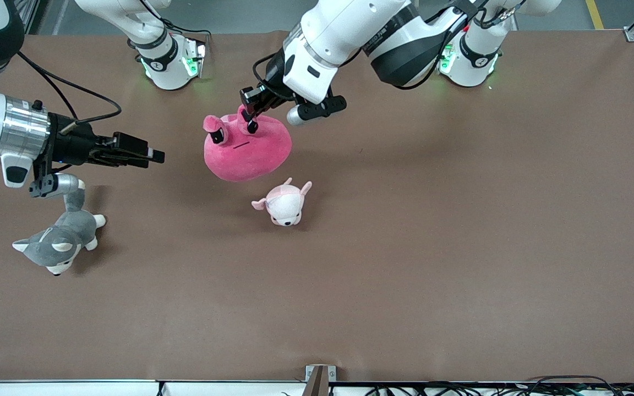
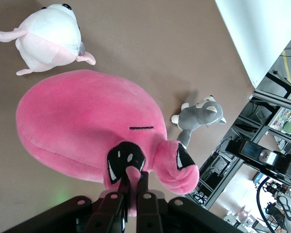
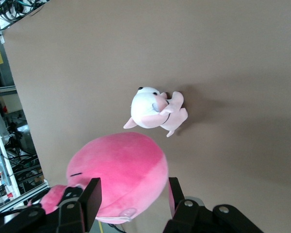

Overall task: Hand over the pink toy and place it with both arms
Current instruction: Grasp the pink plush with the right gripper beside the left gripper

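The hot-pink toy (image 1: 248, 151) hangs over the middle of the table, held by a stubby ear. My left gripper (image 1: 250, 122) is shut on that ear from above. In the left wrist view its fingers (image 2: 122, 180) pinch the ear between them, and the toy's body (image 2: 82, 126) hangs below. My right gripper (image 1: 154, 156) is open and empty, level with the toy and a short gap from it, toward the right arm's end of the table. In the right wrist view the toy (image 3: 119, 170) shows between the spread fingers (image 3: 89, 201), not touched.
A small pale pink-and-white dog plush (image 1: 284, 204) lies on the table, nearer the front camera than the pink toy. A grey-and-white husky plush (image 1: 58, 242) lies toward the right arm's end, under the right wrist. The brown table (image 1: 460, 247) spreads toward the left arm's end.
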